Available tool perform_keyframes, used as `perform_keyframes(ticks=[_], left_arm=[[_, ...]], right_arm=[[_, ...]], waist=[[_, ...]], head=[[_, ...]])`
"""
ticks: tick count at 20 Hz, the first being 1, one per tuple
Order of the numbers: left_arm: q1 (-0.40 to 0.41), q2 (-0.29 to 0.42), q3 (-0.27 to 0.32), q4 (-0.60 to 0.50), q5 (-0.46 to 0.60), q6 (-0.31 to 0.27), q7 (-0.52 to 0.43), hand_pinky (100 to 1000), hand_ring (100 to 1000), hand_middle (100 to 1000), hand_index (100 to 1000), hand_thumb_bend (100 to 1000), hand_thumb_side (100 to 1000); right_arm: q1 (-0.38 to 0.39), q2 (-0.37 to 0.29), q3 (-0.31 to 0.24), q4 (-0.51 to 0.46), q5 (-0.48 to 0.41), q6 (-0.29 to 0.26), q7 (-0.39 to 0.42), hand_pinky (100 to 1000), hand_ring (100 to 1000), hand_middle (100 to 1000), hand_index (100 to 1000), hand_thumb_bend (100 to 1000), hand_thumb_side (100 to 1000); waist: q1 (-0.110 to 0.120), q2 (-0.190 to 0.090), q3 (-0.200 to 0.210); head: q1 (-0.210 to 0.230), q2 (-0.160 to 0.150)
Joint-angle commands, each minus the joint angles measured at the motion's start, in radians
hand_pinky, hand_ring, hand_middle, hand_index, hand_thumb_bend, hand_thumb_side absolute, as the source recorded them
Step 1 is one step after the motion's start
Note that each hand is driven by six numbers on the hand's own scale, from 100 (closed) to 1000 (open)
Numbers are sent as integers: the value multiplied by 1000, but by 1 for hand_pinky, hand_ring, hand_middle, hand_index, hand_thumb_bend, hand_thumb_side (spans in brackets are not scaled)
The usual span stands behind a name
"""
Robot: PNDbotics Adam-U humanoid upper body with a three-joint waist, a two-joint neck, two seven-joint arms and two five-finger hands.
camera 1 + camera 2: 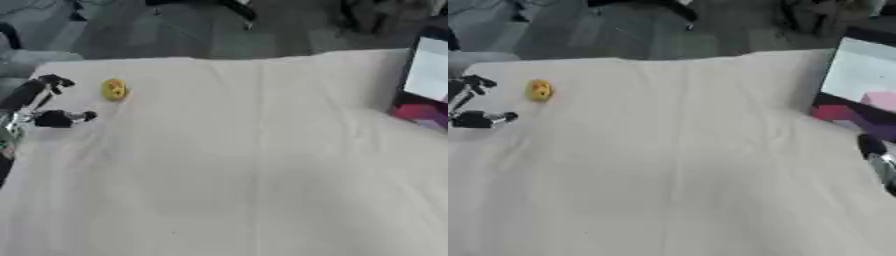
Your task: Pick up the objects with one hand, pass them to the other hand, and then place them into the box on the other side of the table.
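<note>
A small yellow object (114,89) with a dab of red lies on the white-clothed table (245,160) at the far left. My left hand (54,119) hovers just left of it, open, fingers spread and pointing toward it without touching. The box (852,82), dark-walled with a pale inside and pink things at its near edge, stands at the table's right side. Only a dark and silver sliver of my right hand (878,162) shows at the right edge, below the box.
The cloth runs creased across the table's middle, between the yellow object and the box. Beyond the far edge is grey floor with dark furniture legs (241,10).
</note>
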Motion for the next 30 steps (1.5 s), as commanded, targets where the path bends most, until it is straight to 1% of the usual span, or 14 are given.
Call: perform_keyframes(ticks=[1,6,9,13,14,15,16,17,18,19,20,22,26,30], left_arm=[[-17,53,9,-5,43,14,42,697,683,727,819,484,528],[-29,45,6,-5,80,26,46,694,677,718,807,433,513],[-31,49,6,2,93,35,45,694,676,716,803,431,504],[-28,63,3,34,97,61,64,689,662,697,790,404,407],[-27,66,3,41,99,67,72,685,651,686,781,373,351],[-25,68,2,47,102,72,82,681,643,676,773,352,321],[-24,68,1,50,104,75,92,670,622,648,745,303,234],[-23,67,1,50,107,78,102,654,591,608,709,246,139],[-23,66,1,50,112,80,114,639,554,559,664,168,106],[-24,62,4,47,122,78,126,625,524,524,627,100,122],[-24,59,6,42,134,74,140,610,491,484,579,100,144],[-22,54,11,25,170,50,157,590,456,441,525,100,173],[-16,50,17,-28,243,-9,133,588,451,424,505,100,175],[-7,51,28,-105,325,-52,53,585,442,413,490,100,156]], right_arm=[[-16,-2,-2,-20,-3,9,-15,741,785,1000,879,471,492],[-20,11,2,-20,-8,17,-28,730,780,1000,877,471,504],[-20,21,4,-20,-14,21,-37,726,779,1000,875,472,505],[-14,38,7,-20,-25,28,-48,716,774,1000,873,479,501],[-11,41,8,-20,-28,31,-50,714,773,1000,874,479,502],[-8,44,8,-20,-31,33,-52,712,772,1000,873,480,503],[-5,46,7,-20,-33,36,-54,711,772,1000,872,480,503],[-2,48,7,-20,-34,39,-55,711,772,1000,873,480,505],[-1,49,6,-20,-35,41,-56,710,772,1000,872,479,506],[1,50,6,-20,-36,43,-57,710,772,1000,872,477,508],[2,50,6,-20,-37,44,-57,711,772,1000,872,474,510],[6,49,6,-20,-37,46,-57,712,772,1000,872,467,517],[18,39,4,-20,-35,48,-51,718,775,1000,871,453,530],[31,24,3,-20,-31,42,-37,731,780,1000,865,431,547]], waist=[[3,-10,-7],[15,13,-35],[17,26,-58],[20,44,-93],[21,47,-101],[22,50,-108],[23,53,-113],[24,54,-116],[24,55,-118],[25,54,-120],[25,53,-120],[26,49,-119],[21,27,-105],[8,-13,-73]], head=[[28,-58],[47,-98],[67,-116],[99,-139],[104,-142],[107,-144],[110,-145],[111,-144],[112,-143],[113,-140],[114,-138],[114,-130],[107,-107],[82,-68]])
